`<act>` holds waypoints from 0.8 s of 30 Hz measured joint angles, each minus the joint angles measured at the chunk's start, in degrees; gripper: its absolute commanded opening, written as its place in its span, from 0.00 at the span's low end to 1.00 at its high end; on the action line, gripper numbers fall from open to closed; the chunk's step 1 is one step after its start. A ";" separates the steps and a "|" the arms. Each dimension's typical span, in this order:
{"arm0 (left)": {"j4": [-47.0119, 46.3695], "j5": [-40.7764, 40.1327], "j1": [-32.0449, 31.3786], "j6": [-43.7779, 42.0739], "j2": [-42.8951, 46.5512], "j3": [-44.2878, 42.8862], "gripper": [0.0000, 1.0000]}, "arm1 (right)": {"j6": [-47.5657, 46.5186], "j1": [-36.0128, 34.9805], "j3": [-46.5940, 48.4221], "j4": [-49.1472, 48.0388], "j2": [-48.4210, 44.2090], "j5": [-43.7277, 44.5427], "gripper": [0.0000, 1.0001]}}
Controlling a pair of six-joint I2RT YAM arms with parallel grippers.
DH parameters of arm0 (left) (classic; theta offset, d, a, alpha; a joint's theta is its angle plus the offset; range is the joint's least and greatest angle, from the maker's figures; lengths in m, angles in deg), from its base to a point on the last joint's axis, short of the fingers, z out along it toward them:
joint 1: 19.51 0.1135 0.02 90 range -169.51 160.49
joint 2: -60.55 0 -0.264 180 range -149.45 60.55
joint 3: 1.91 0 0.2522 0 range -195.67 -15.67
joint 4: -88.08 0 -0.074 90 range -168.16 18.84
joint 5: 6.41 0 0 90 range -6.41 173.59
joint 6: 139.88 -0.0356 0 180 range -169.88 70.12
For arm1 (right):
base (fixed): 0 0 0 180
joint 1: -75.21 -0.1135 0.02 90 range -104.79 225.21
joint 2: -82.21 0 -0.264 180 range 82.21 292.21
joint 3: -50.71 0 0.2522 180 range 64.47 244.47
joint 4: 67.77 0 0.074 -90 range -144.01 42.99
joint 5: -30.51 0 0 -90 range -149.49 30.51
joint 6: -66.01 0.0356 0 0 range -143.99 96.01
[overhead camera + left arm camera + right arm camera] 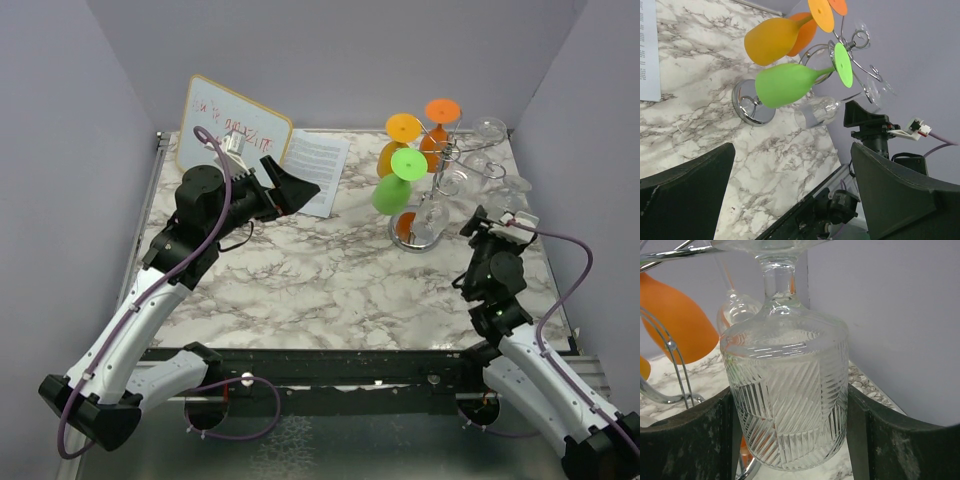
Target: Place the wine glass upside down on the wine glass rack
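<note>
A clear ribbed wine glass (787,405) hangs upside down, bowl lowermost, its foot up at a wire arm of the chrome wine glass rack (418,232). My right gripper (790,410) has a finger pressed against each side of the bowl, shut on it. From above the glass (455,188) shows at the fingertips of the right gripper (480,222). My left gripper (300,190) hovers open and empty over the table's back left. The left wrist view looks across at the rack (752,102) and the clear glass (815,111), its own left gripper (792,150) open.
Green (395,190), yellow (398,135) and orange (438,115) glasses hang upside down on the rack, with more clear ones (490,128) on its right. A whiteboard (230,130) and a paper sheet (318,165) lie at the back left. The right wall is close.
</note>
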 measured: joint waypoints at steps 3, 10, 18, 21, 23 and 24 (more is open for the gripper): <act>0.00 -0.09 0.00 -0.17 0.24 0.00 0.99 | 1.86 3.72 0.00 -0.42 0.92 -3.37 0.01; 0.02 -0.31 0.00 -0.68 0.55 0.02 0.99 | 4.74 10.80 0.00 -1.40 3.19 -12.37 0.01; 0.04 -0.35 0.00 -0.87 0.87 0.02 0.99 | 7.74 15.39 -0.02 -3.39 4.63 -23.30 0.01; 0.04 -0.35 0.00 -0.87 0.90 0.04 0.99 | 9.14 16.68 0.20 -4.70 6.62 -26.82 0.01; 0.04 -0.35 0.00 -0.96 0.94 0.04 0.99 | 9.84 17.66 0.44 -5.29 7.72 -28.57 0.01; 0.04 -0.35 0.00 -1.01 0.98 0.04 0.99 | 10.12 17.92 0.55 -5.57 8.11 -29.44 0.01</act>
